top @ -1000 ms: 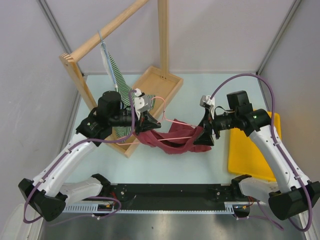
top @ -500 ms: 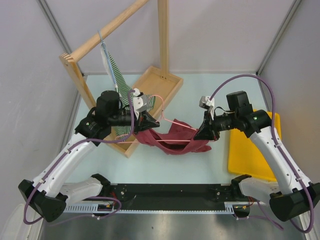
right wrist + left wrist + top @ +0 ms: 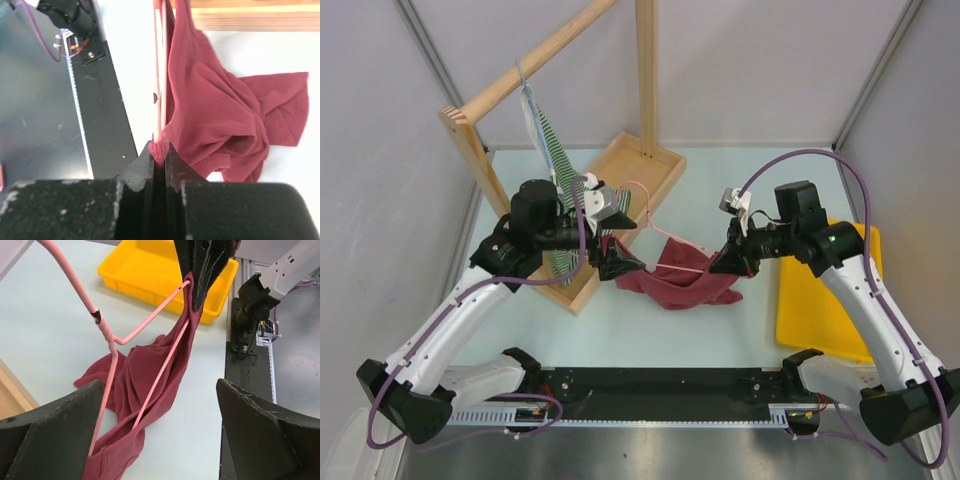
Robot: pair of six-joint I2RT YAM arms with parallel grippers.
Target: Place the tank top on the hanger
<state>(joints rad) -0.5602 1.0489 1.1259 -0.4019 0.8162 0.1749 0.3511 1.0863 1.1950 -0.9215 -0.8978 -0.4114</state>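
A: State of left gripper (image 3: 622,264)?
B: Jaws stand wide. In the wrist view its fingers (image 3: 50,440) sit at the two lower corners with a big gap between. The hanger (image 3: 106,332) and the top (image 3: 675,285) both pass through that gap. The wire runs down close by the left-hand finger; contact there, cannot tell.
A: And right gripper (image 3: 728,262)?
B: Pinched down to a thin slot. Red cloth fills the slot and the pink wire runs straight into it. Clamped on a strap of the top at the hanger's end, wire and cloth together.
A: Hanger attitude?
B: Lifted off the table (image 3: 650,335), strung between the two grippers. Overhead, the hook shows over the wooden base (image 3: 645,165) of the rack (image 3: 560,40). The twisted neck is clear in the left wrist view, one arm slanting up to the right gripper.
A: Where is the top?
B: Mid-table, between the arms, just right of the wooden base. One strap is drawn taut along the hanger arm into the right gripper. The rest sags in a bunch, lowest folds on the table. The lower bar lies across the cloth and vanishes into a fold near the left gripper. Whether the wire is inside the body of the top: cannot tell.
A: Surroundings?
B: A yellow tray (image 3: 820,310) at the right edge, apart from the top, right arm crossing above it. A striped garment (image 3: 552,150) hangs from the rack rail, behind the left arm
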